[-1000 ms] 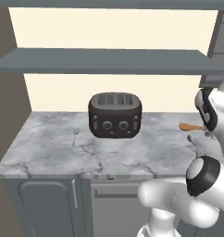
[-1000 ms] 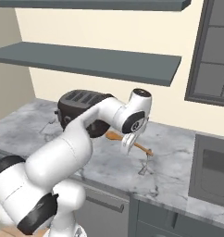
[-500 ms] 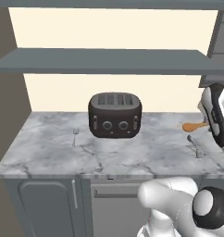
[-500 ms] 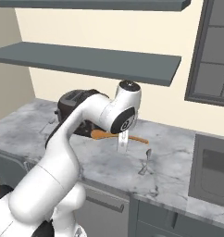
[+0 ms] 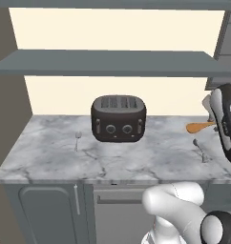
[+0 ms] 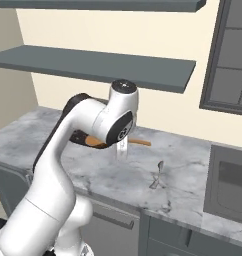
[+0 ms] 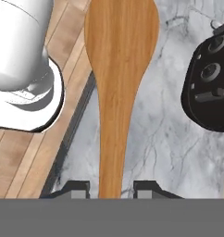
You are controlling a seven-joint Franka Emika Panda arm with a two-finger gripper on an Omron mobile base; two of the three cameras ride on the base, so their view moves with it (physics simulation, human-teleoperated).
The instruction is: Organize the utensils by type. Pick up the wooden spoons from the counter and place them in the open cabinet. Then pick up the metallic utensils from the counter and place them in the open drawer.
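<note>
My gripper [image 7: 111, 190] is shut on the handle of a wooden spoon [image 7: 118, 69], whose oval bowl points away from the hand. From the left base the spoon's bowl [image 5: 199, 127] pokes out beside my arm, above the right end of the marble counter [image 5: 146, 159]. From the right base the spoon [image 6: 141, 143] hangs level over the counter [image 6: 193, 165], with the gripper [image 6: 122, 150] pointing down. One metal spoon [image 5: 77, 139] lies left of the toaster and another [image 5: 200, 148] lies at the right, seen also [image 6: 158, 173] near the hand. The cabinet and drawer are in view below the counter.
A black toaster [image 5: 118, 118] stands mid-counter against the wall, its front also showing [image 7: 211, 88] beside the spoon. Two grey shelves [image 5: 103, 62] run above the counter. Grey cupboard fronts [image 5: 46, 209] sit below. A dark window frame [image 6: 228, 55] is at the right.
The arm has swung with the wooden spoon, carrying it slightly up and toward the toaster side; the hand has turned. Both metal spoons lie where they were.
</note>
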